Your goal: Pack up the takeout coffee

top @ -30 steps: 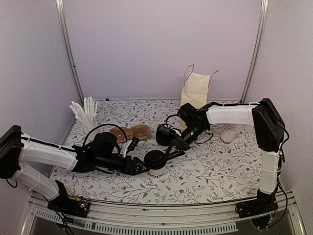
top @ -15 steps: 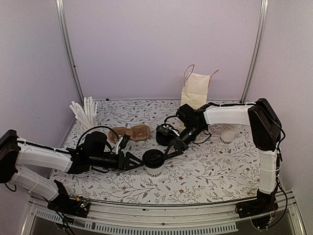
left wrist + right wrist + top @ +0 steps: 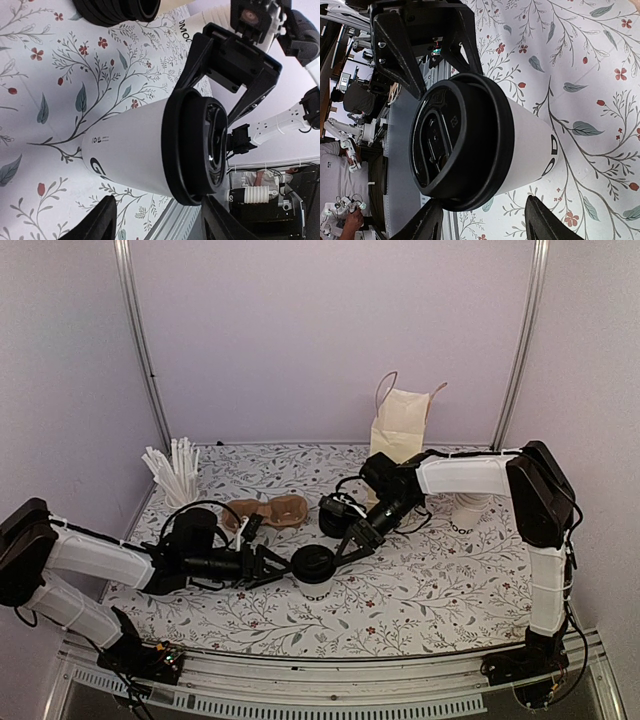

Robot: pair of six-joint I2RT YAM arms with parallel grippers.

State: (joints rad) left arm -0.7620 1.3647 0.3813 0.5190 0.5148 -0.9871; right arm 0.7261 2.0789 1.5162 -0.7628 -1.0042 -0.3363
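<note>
While the white paper cup with a black plastic lid point(image 3: 316, 576) stands upright on the floral-patterned surface point(image 3: 440, 585), between the two arms, the left pincer point(image 3: 279, 567) sits just left of it and the right pincer point(image 3: 344, 551) just beyond its right side, both with fingers spread apart, neither gripping it.

Lettering on the takeout coffee point(image 3: 130, 145) wraps out of sight at 7 o'clock, unreadable. My left end effector point(image 3: 157, 212) is clipped by the bottom edge; black stack point(image 3: 117, 10) at 12 o'clock, cut off too.
</note>
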